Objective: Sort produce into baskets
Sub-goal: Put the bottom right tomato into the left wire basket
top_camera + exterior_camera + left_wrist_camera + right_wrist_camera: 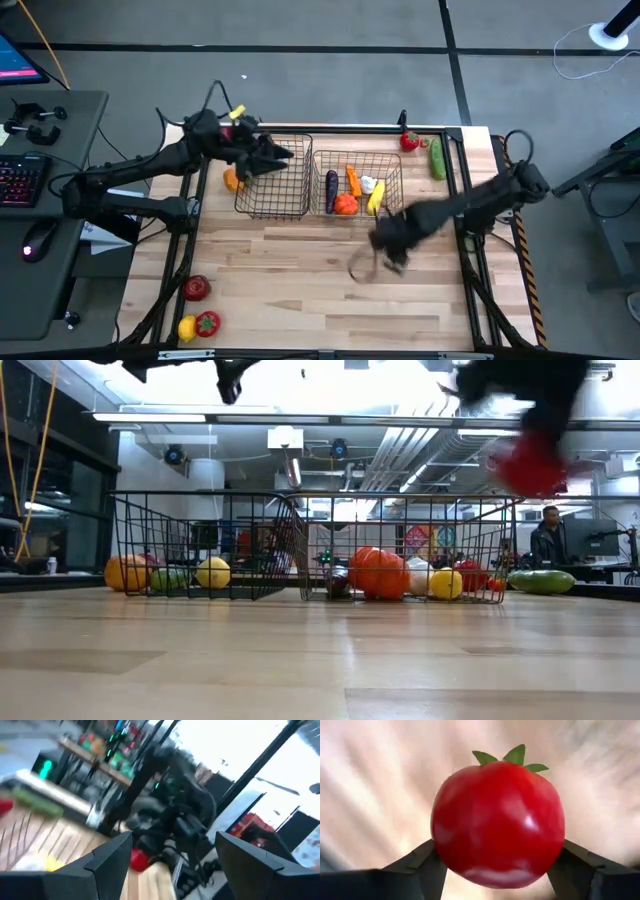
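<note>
My right gripper (497,867) is shut on a red toy tomato (498,817) with a green leaf top. In the high view it (368,260) hangs over the bare table just near of the wider basket (357,185); the low view shows the tomato (530,465) high in the air. The wider basket holds several pieces of produce. My left gripper (283,156) is open and empty above the narrower basket (272,180); its fingers (107,862) show nothing between them. My right gripper pinches the tomato between its two fingers, one on each of two opposite sides of its round body (442,852). The leaf top (512,756) points away from the gripper. The tomato is lifted clear of the table.
A red piece (409,141) and a green cucumber (437,158) lie at the far right. An orange piece (232,180) lies left of the narrower basket. A red tomato (197,288), a yellow piece (186,328) and a red piece (208,322) lie near left.
</note>
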You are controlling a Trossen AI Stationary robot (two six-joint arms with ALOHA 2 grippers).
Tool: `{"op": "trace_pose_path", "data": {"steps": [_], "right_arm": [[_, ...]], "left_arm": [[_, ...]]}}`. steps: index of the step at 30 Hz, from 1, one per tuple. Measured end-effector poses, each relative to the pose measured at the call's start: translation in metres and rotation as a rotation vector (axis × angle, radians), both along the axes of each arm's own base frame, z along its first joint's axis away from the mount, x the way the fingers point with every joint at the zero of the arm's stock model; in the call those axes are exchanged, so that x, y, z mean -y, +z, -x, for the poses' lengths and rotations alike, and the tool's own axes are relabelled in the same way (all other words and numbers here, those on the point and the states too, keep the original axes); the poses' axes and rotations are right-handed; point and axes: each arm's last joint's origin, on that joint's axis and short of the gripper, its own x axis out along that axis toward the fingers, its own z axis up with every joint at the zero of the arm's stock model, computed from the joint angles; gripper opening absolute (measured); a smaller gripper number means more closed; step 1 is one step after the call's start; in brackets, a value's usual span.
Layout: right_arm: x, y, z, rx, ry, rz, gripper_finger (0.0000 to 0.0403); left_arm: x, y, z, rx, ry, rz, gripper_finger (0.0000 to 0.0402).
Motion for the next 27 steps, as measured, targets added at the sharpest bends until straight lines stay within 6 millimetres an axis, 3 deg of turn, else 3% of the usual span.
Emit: {"op": "trace_pose_path", "data": {"steps": [3, 6, 10, 13, 19, 27], "right_arm": [[0.037, 0.029, -0.026, 0.220, -0.046, 0.160, 0.0268], [0.073, 0.046, -0.053, 0.480, -0.094, 0.241, 0.0269], [0.120, 0.055, -0.089, 0.793, -0.138, 0.287, 0.0269], [0.145, 0.049, -0.116, 0.977, -0.130, 0.246, 0.0270], [0.162, 0.018, -0.165, 1.230, -0.102, 0.034, 0.0270], [0.166, -0.003, -0.201, 1.273, -0.105, -0.044, 0.0270]], "left_arm": [[-0.004, 0.010, 0.003, 0.090, 0.015, -0.009, 0.0275], [-0.008, 0.019, 0.007, 0.166, 0.020, 0.002, 0.0275], [-0.007, 0.028, 0.017, 0.214, -0.052, 0.025, 0.0275], [-0.002, 0.035, 0.026, 0.235, -0.101, 0.015, 0.0275], [0.009, 0.048, 0.044, 0.293, -0.110, -0.023, 0.0275], [0.012, 0.053, 0.052, 0.323, -0.078, -0.007, 0.0275]]}}
